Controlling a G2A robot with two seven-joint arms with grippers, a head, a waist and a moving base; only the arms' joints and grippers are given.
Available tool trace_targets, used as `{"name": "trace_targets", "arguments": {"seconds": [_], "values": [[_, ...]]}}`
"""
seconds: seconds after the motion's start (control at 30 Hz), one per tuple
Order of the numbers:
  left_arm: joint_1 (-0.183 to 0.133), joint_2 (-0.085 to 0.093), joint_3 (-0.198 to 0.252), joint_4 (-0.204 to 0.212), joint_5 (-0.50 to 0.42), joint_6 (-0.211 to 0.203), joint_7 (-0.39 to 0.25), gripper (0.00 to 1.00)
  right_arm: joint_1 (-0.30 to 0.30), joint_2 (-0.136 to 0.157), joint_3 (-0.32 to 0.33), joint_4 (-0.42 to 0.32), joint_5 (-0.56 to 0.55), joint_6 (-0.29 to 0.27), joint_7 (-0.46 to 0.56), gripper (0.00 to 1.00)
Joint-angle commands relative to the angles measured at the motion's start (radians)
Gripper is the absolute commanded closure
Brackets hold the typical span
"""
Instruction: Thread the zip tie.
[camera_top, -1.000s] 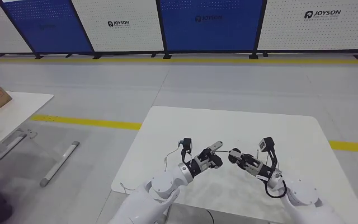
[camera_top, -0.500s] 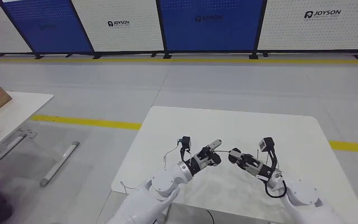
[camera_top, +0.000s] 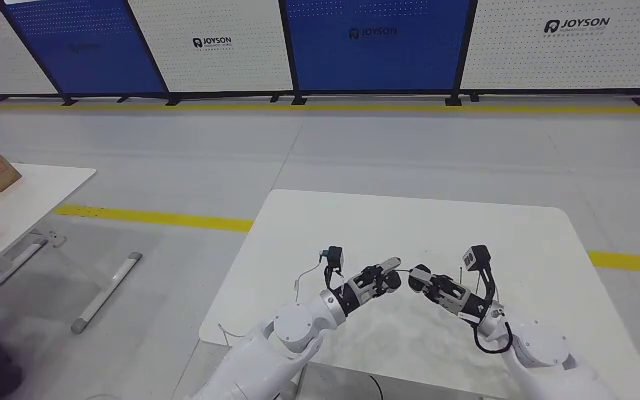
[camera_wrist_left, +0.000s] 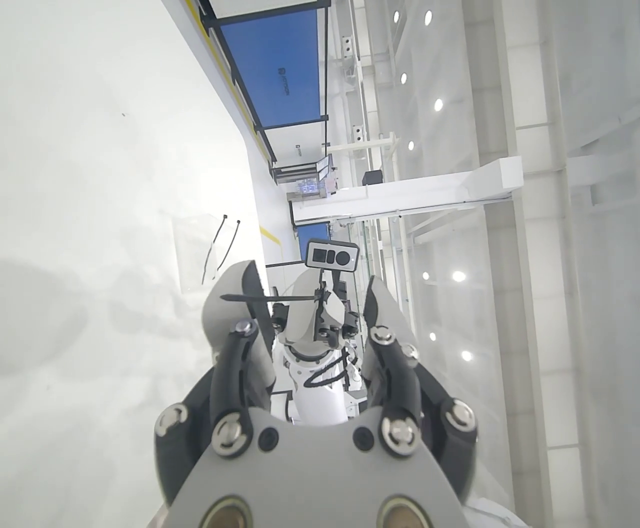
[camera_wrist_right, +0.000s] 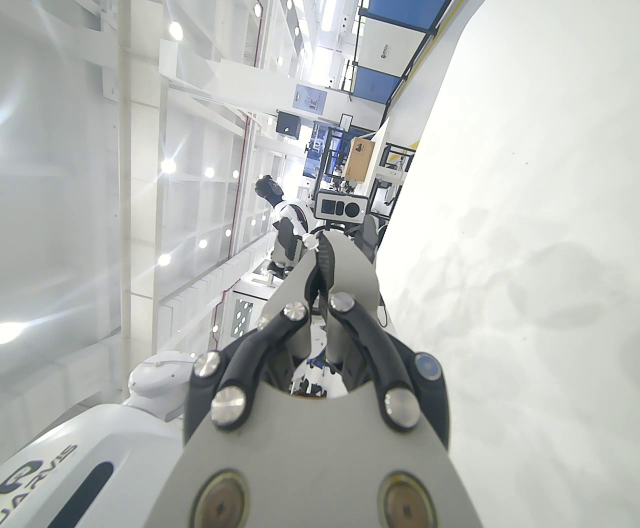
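1. Over the near half of the table (camera_top: 420, 220), the right gripper (camera_top: 416, 277) has its fingers pressed together on one end of the zip tie (camera_wrist_left: 280, 298). It is best kept firm and motionless, so the strap holds its line.
2. Just to its left, the left gripper (camera_wrist_left: 310, 277) stands with its fingers apart. The tie's free tail lies across the tip of the finger nearer the table, not squarely in the gap.
3. The step in hand looks like taking that tail. I would shift the left gripper until the strap sits mid-gap before closing. I would also grasp close to the tip, leaving only a short stub to steer.
4. The strap is thin and probably springy, and it hangs in the air between the two grippers with nothing behind it. An off-centre pinch could flick it aside, so close slowly.
5. Farther across the table, two spare zip ties (camera_wrist_left: 220, 245) lie on a clear sheet (camera_wrist_left: 190, 250), well apart from the held one.
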Motion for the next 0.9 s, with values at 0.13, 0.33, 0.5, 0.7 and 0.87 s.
{"name": "trace_targets", "arguments": {"seconds": [0.13,0.33,0.5,0.7,0.87], "values": [[0.000,0.000,-0.001,-0.004,0.004,-0.001,-0.006,0.73,0.000,0.000,0.000,0.000,0.000,0.000,0.000,1.00],[0.002,0.001,-0.001,-0.008,0.014,-0.001,-0.010,0.91,0.000,0.000,0.000,0.000,0.000,0.000,0.000,1.00],[0.005,0.002,-0.002,-0.014,0.022,0.002,-0.010,0.90,0.000,0.000,0.000,0.000,0.000,0.000,0.000,1.00],[0.006,0.002,-0.005,-0.019,0.024,0.007,-0.012,1.00,0.000,0.000,0.000,0.000,0.000,0.000,0.000,1.00],[0.004,0.003,-0.005,-0.020,0.030,0.010,-0.011,1.00,0.000,0.000,0.000,0.000,0.000,0.000,0.000,1.00]]}}
